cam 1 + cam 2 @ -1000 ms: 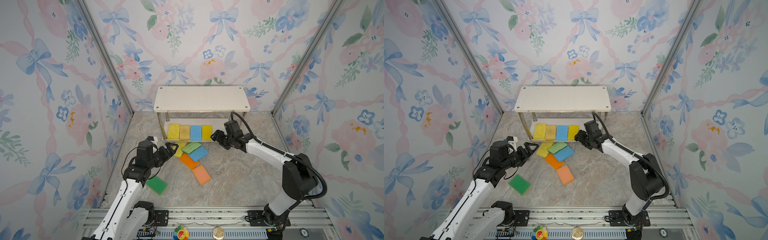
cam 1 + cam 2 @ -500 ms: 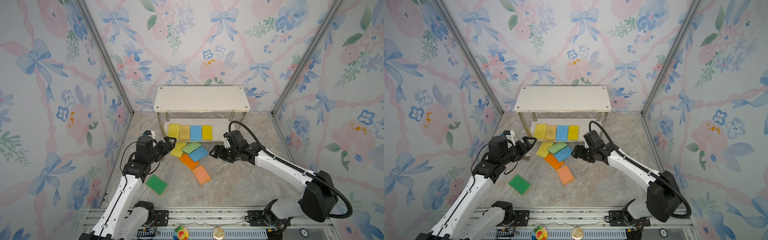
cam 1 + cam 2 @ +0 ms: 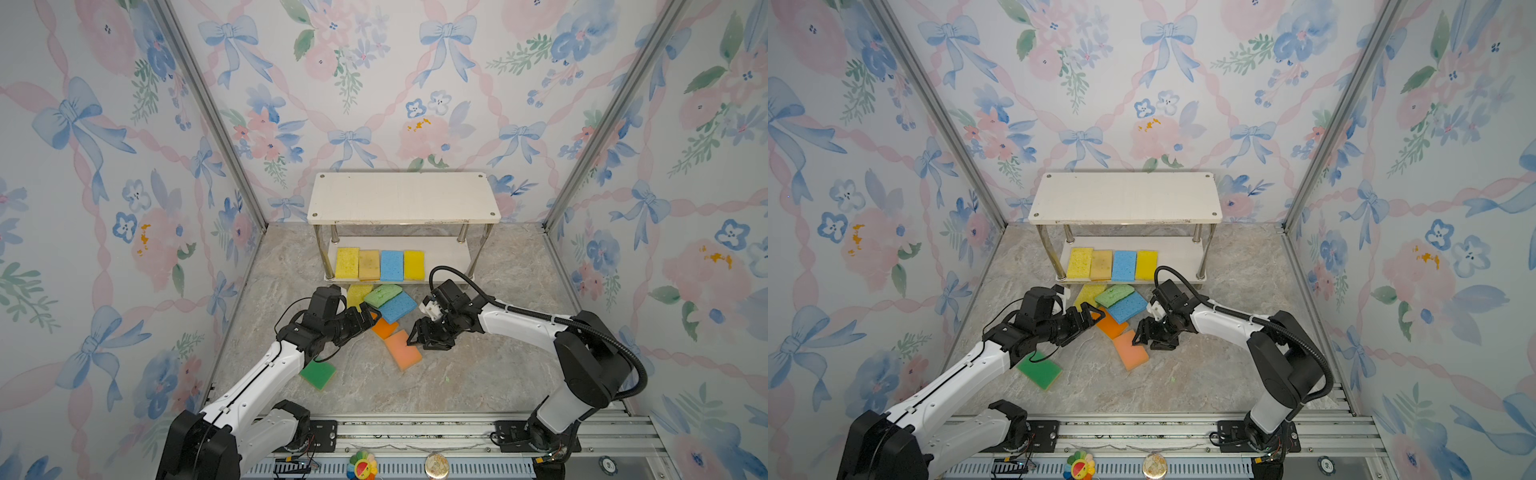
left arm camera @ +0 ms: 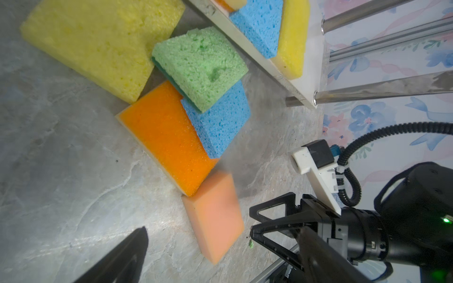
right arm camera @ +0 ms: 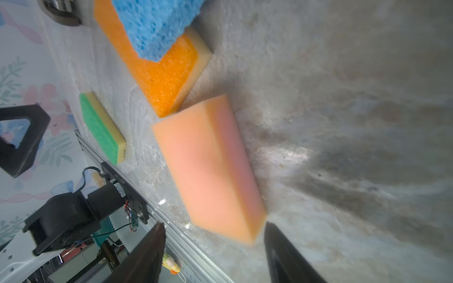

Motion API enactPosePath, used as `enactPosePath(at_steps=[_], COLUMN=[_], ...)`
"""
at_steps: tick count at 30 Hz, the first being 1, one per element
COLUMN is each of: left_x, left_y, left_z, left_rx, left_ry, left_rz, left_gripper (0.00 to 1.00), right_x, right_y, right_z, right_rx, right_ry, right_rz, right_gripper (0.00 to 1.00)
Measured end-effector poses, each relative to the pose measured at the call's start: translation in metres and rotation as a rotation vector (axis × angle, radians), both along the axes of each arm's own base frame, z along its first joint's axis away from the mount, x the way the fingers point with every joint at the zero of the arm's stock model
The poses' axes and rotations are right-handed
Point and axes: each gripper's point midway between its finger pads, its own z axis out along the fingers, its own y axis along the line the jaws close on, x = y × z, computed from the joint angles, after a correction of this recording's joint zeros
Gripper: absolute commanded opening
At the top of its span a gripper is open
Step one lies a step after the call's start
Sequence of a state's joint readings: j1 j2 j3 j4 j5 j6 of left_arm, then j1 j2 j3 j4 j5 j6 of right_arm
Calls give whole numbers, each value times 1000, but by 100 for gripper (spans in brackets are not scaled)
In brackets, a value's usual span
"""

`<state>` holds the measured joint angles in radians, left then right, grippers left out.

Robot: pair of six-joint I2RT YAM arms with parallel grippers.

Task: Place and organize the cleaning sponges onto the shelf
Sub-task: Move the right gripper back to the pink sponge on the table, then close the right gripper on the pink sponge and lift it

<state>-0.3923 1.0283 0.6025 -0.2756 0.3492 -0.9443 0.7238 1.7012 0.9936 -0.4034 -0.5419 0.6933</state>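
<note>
Nearby, peach sponge [image 3: 402, 351] lies flat (smooth, fine-grained), touching orange sponge [image 3: 384, 328].

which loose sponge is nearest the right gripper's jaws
The peach sponge, with nothing stacked on it: the right gripper has open jaws at its end. The orange sponge beside it lies under a blue sponge, farther off.

The peach sponge [image 5: 208, 166] is blurred in both wrist views. Touching it, the orange sponge [image 3: 384, 328] lies half hidden under the blue sponge [image 3: 397, 306], itself partly under the light-green sponge [image 3: 382, 294].
</note>
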Motion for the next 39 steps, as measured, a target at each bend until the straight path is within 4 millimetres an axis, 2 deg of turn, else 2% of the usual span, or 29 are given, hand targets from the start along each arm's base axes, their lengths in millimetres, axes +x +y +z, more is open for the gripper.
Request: enactPosePath(at_steps=[3, 8, 17, 23, 25, 30, 36, 39], left_x=[-6, -7, -6, -6, -7, -12, -16, -15], left_y=[2, 3, 2, -1, -4, -18, -45, -57], left_z=[-3, 3, 4, 6, 8, 10, 18, 25], left_rx=[-5, -26, -33, -50, -67, -128, -205, -246], left_ry=[4, -15, -21, -25, -31, -44, -63, -85], left_rz=[7, 19, 22, 6, -9, -62, -144, -176], left_gripper=[98, 98, 98, 98, 98, 98, 98, 98], right_x=[-10, -14, -14, -15, -16, -20, -21, -20], right_y=[6, 10, 6, 0, -3, -11, -26, -26], right_z=[-14, -17, -20, -16, -7, 31, 72, 88], right_rx=[-24, -31, -60, -82, -81, -42, 8, 36], right_ry=[23, 16, -4, -16, -33, -105, -168, -185], right_rz=[48, 83, 88, 80, 82, 93, 72, 66], right_gripper=[60, 48, 15, 9, 9, 8, 8, 8])
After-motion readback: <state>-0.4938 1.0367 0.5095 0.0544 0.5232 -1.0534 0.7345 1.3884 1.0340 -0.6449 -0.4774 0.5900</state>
